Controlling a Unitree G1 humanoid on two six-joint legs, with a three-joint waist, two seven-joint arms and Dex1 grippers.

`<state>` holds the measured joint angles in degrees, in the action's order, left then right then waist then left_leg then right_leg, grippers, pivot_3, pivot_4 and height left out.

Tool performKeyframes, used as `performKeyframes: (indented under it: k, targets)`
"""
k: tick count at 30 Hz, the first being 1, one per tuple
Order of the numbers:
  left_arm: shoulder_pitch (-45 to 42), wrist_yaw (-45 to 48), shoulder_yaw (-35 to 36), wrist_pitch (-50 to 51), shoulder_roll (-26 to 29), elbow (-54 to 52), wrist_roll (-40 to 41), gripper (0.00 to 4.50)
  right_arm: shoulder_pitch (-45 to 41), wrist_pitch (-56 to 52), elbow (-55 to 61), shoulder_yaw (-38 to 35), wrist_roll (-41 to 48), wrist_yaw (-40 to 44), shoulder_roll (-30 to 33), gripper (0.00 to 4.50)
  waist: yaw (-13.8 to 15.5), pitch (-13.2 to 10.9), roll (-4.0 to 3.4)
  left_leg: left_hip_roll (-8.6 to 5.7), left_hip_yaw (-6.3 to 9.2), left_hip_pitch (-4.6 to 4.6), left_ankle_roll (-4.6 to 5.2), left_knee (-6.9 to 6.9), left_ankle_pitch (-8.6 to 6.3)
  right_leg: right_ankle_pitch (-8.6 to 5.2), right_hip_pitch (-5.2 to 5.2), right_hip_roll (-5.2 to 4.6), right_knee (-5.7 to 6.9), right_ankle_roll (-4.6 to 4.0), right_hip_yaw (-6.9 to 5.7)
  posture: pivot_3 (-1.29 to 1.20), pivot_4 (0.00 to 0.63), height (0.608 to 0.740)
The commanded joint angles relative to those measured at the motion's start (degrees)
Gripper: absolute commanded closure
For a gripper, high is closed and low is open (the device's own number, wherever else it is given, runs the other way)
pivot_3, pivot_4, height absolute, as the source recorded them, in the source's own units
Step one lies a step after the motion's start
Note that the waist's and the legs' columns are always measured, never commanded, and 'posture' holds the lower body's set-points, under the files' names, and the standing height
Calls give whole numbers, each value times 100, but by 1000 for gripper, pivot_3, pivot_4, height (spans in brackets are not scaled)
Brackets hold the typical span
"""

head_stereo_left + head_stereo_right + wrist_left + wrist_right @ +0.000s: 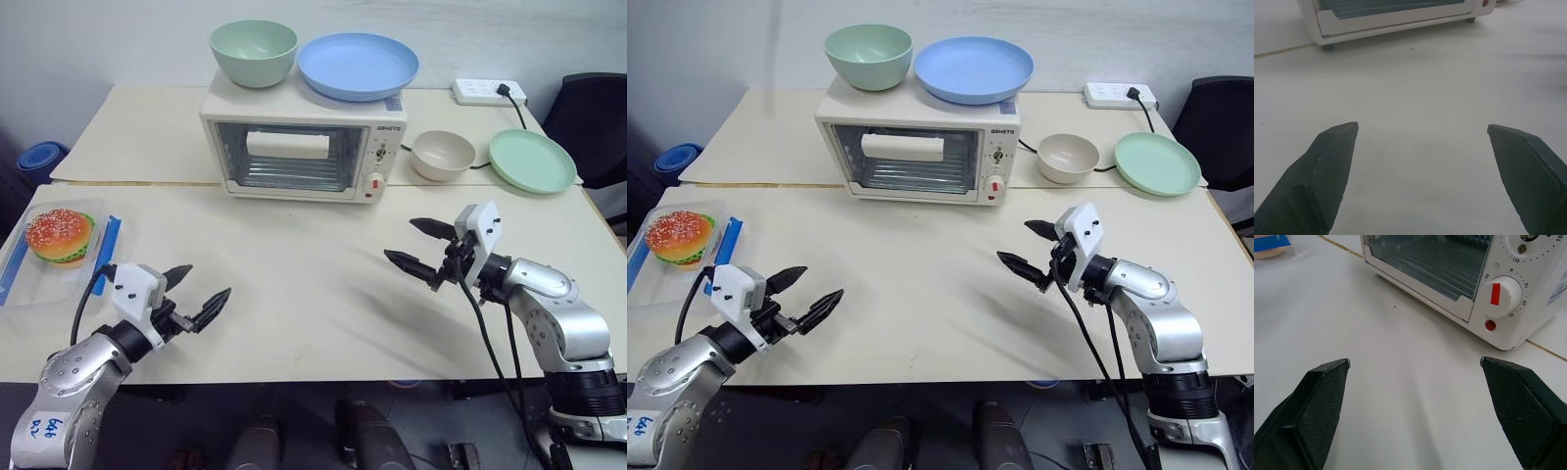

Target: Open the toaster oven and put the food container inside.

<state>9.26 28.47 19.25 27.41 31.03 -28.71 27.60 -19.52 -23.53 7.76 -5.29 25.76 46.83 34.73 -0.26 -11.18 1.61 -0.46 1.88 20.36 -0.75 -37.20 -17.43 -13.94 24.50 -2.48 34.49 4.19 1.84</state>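
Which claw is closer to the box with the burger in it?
The left. The left claw hovers open just beside the burger box, toward the table's near edge. The right claw is across the table, in front of the oven, far from it.

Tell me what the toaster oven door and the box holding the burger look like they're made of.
The toaster oven door looks like clear glass in a glossy cream frame, painted metal or plastic: the rack shows through. The box looks like thin clear plastic, since the toy burger shows through it, with a blue strip along one side.
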Motion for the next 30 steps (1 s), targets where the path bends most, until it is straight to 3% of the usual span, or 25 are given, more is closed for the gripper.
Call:
performKeyframes:
  k: [1,18,24,30]
  targets:
    - [-46,-53,-7,-170,-34,-1,-118,0,-65,133,113,-43,-15,-14,-27,39,-3,0,0,1,-2,0,0,0,0,0,0,0,0,0,1,0,150,740]
    - [-254,-11,2,-45,-260,10,174,0,-567,-143,-29,472,-60,316,-259,39,-8,0,0,10,-20,-7,-6,0,-5,1,2,8,1,1,13,0,150,740]
    - [-758,457,146,408,135,-231,956,0,-1648,-244,-799,643,35,582,-616,39,-52,0,0,12,-28,-9,-6,-3,-5,4,4,12,3,-1,9,0,150,740]
    - [-1433,758,619,1142,983,-392,2084,0,-2735,135,-2303,805,-286,887,-968,39,-134,-1,1,14,-19,-6,-14,2,-10,5,13,8,14,-3,10,0,150,740]
